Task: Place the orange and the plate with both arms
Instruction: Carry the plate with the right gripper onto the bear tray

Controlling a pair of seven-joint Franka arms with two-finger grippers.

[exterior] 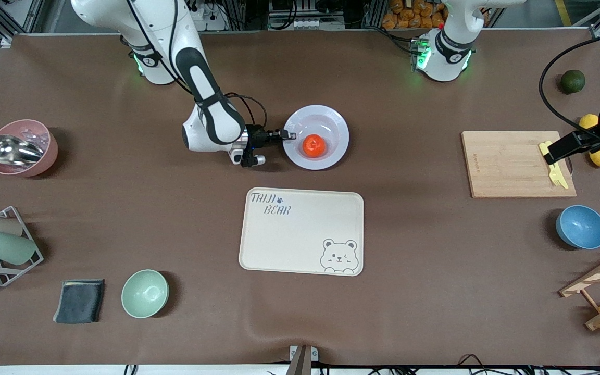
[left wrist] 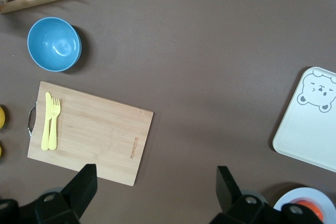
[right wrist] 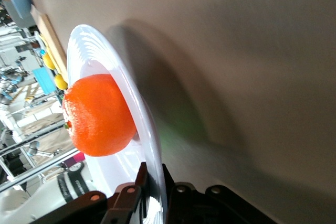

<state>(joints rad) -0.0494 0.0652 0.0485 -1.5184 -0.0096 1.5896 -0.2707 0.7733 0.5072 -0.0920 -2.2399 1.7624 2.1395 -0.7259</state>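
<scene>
Right hand (exterior: 290, 135) is clamped on the plate (exterior: 331, 122) rim — orange (exterior: 314, 146) sits in it, tray (exterior: 300, 245) nearer the front edge of the counter (exterior: 409, 250). Left hand (left wrist: 152, 182) waits open over the cutting board (left wrist: 100, 137).

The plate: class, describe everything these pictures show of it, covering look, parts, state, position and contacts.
The plate is round, pale lavender-white and glossy, with a wide rim around a sunken centre. It is held just off the brown table, farther from the front camera than the cream bear tray. The orange sits in its centre. The right gripper is shut on the rim at the edge toward the right arm's end, one finger above and one below.
</scene>
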